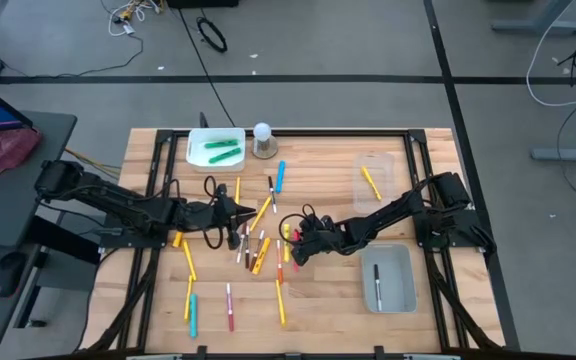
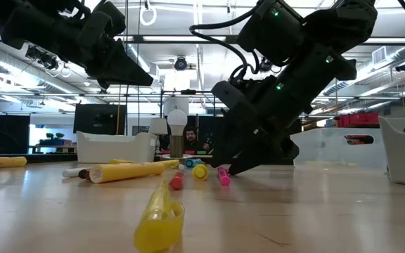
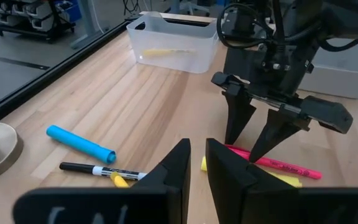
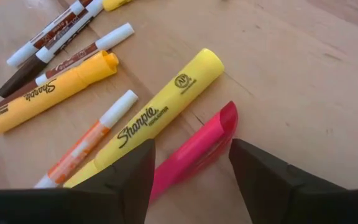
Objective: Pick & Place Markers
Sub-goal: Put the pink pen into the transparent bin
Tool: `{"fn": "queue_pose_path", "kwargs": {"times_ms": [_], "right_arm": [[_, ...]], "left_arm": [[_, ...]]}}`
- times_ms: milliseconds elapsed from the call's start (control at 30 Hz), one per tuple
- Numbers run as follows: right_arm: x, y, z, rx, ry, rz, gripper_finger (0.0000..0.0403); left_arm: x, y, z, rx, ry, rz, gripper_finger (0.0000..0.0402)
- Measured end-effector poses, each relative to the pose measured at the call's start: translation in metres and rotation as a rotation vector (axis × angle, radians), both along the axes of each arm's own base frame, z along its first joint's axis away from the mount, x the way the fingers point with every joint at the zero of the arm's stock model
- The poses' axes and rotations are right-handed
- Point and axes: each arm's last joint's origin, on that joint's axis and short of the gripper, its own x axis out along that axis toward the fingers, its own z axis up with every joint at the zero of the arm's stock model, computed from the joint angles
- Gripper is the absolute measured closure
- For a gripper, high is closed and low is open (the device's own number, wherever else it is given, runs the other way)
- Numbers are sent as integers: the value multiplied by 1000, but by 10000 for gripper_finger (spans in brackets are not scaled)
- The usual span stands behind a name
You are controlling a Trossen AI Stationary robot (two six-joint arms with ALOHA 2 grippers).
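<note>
Many markers lie scattered flat on the wooden table (image 1: 328, 170), yellow, orange, blue, pink and white with dark caps. My right gripper (image 4: 191, 146) is open and low over the table's middle (image 1: 296, 240), fingers pointing down. Its fingers stand on either side of a pink highlighter (image 4: 210, 137), which lies flat beside a yellow Sharpie highlighter (image 4: 166, 102). The left wrist view shows the two fingertips (image 3: 252, 155) down at the pink highlighter (image 3: 291, 168). My left gripper (image 3: 197, 149) is shut and holds nothing. It hovers above the markers left of centre (image 1: 251, 213), raised off the table in the low view (image 2: 143, 79).
A white bin (image 1: 216, 148) with green markers sits at the far edge, beside a white ball-topped object (image 1: 263, 140). A clear bin (image 1: 373, 180) holds a yellow marker; a grey bin (image 1: 388, 278) holds a dark one. A blue marker (image 3: 79, 143) lies apart.
</note>
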Motion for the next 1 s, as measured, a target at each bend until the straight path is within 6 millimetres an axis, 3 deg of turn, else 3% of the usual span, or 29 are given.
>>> {"fn": "queue_pose_path", "kwargs": {"times_ms": [533,1000], "right_arm": [[-1,-1,-1,-30,12,13,235],[0,-1,0,-26,-7,12,239]], "left_arm": [[0,0,0,-13,-4,4,346],[0,0,0,-12,-4,4,346]]}}
